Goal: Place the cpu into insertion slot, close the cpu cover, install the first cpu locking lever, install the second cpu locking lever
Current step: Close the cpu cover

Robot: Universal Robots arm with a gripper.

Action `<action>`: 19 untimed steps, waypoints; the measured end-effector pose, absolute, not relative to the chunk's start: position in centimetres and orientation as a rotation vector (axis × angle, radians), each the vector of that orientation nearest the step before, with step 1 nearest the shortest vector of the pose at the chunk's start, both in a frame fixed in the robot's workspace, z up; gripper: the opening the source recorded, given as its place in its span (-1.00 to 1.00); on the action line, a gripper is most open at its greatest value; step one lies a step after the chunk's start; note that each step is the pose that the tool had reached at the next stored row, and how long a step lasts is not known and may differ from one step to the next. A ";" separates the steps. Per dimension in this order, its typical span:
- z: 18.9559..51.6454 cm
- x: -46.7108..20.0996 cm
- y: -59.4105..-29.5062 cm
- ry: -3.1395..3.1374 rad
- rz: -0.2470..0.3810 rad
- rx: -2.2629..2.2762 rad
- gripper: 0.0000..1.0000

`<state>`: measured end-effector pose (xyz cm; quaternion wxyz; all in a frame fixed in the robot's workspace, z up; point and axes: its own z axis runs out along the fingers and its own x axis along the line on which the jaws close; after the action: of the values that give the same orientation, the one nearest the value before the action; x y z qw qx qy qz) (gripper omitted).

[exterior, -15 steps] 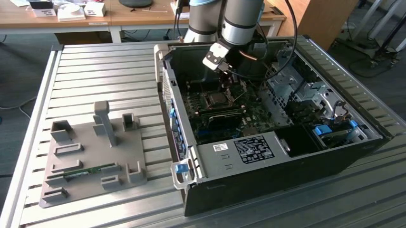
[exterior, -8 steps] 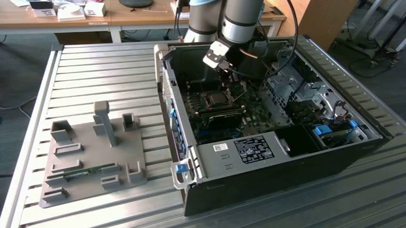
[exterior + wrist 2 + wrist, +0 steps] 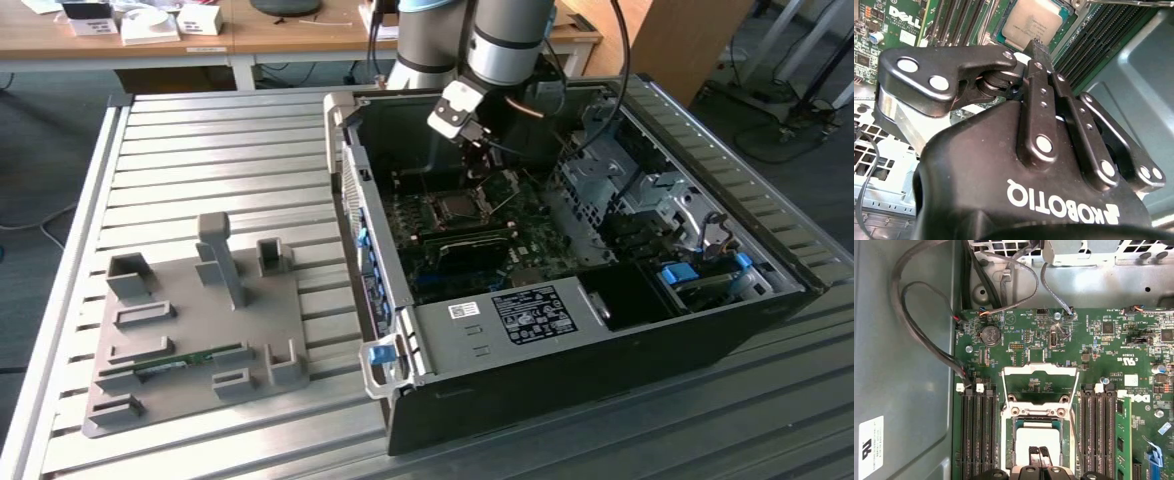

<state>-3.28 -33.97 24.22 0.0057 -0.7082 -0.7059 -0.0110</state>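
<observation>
The cpu (image 3: 1038, 439), a flat square with a dull grey top, lies flat in the insertion slot (image 3: 1010, 440) on the green motherboard; it also shows in the second wrist view (image 3: 1030, 24). The cpu cover (image 3: 1039, 371), a silver frame with a square window, is swung open away from the slot. My gripper (image 3: 1040, 456) is shut, its fingertips (image 3: 1037, 48) together just over the cpu's top with nothing between them. In the exterior view my gripper (image 3: 478, 168) reaches down into the open computer case, above the insertion slot (image 3: 454, 208).
Long black memory slots (image 3: 976, 435) flank the socket, with a green memory module (image 3: 1121, 435) on one side. Loose cables (image 3: 919, 335) hang by the case wall. A grey fixture tray (image 3: 200, 340) sits on the slatted table at the exterior view's left.
</observation>
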 end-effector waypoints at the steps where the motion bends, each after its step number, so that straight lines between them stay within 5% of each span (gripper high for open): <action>1: 24.3 -3.3 -34.0 -2.210 -0.034 -2.217 -0.79; 19: 26.1 -3.3 -34.0 -2.210 -0.035 -2.217 -0.79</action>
<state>-3.27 -33.97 26.06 0.0057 -0.7081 -0.7060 -0.0111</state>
